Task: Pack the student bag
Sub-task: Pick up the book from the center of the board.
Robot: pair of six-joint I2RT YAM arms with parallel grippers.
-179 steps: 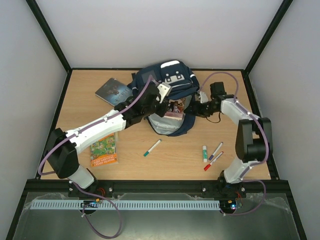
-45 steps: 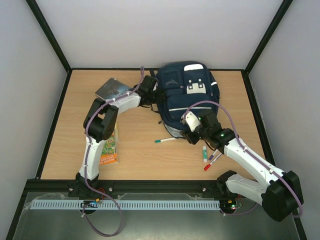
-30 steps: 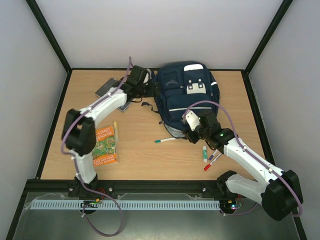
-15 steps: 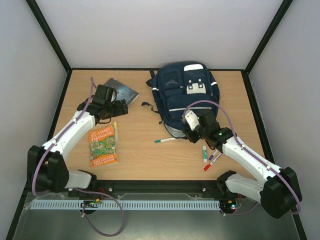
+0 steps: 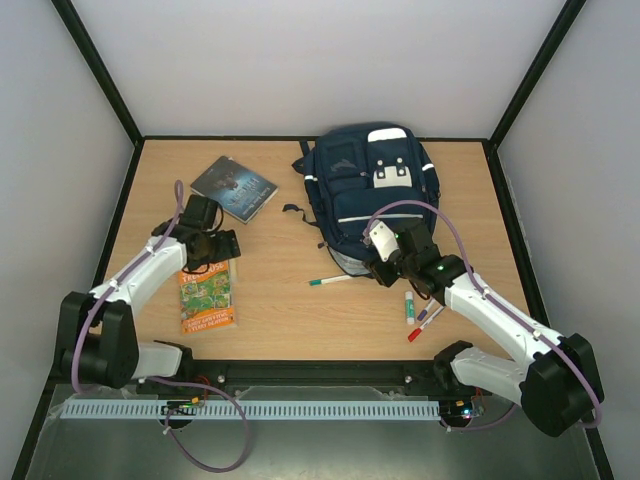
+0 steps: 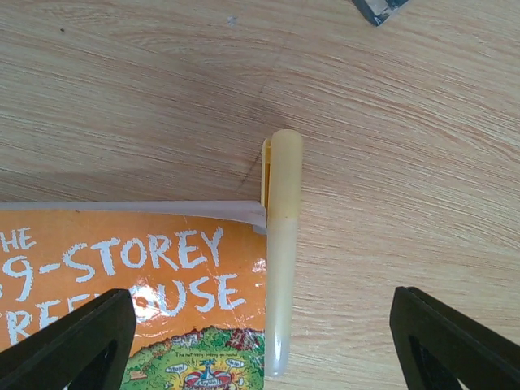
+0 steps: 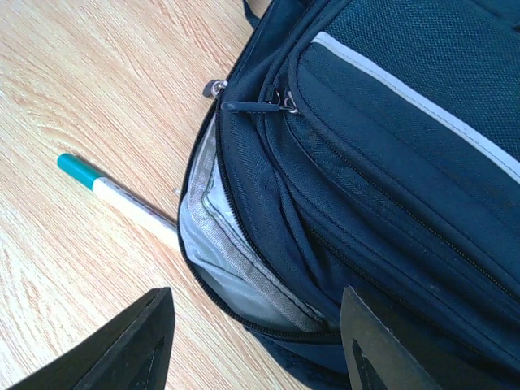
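Note:
The student bag point(image 5: 370, 195) lies flat at the back centre, navy with white stripes. Its near end gapes at a zip, showing grey lining point(image 7: 215, 244). My right gripper point(image 5: 383, 268) hovers open over that gaping edge point(image 7: 260, 349), holding nothing. My left gripper point(image 5: 214, 256) hangs open above the table on the left. Between its fingers point(image 6: 264, 349) lies a pale yellow pen point(image 6: 280, 244), flat on the wood along the right edge of an orange storybook point(image 6: 130, 301). Nothing is gripped.
The orange book point(image 5: 207, 295) lies near the front left and a dark book point(image 5: 235, 185) at the back left. A teal-capped pen point(image 5: 330, 280) lies just left of the bag's near end. A glue stick point(image 5: 409, 303) and two markers point(image 5: 430, 315) lie front right.
My left arm has swung away from the bag's left side, back and down to the orange book and yellow pen. The right arm and the bag have stayed put.

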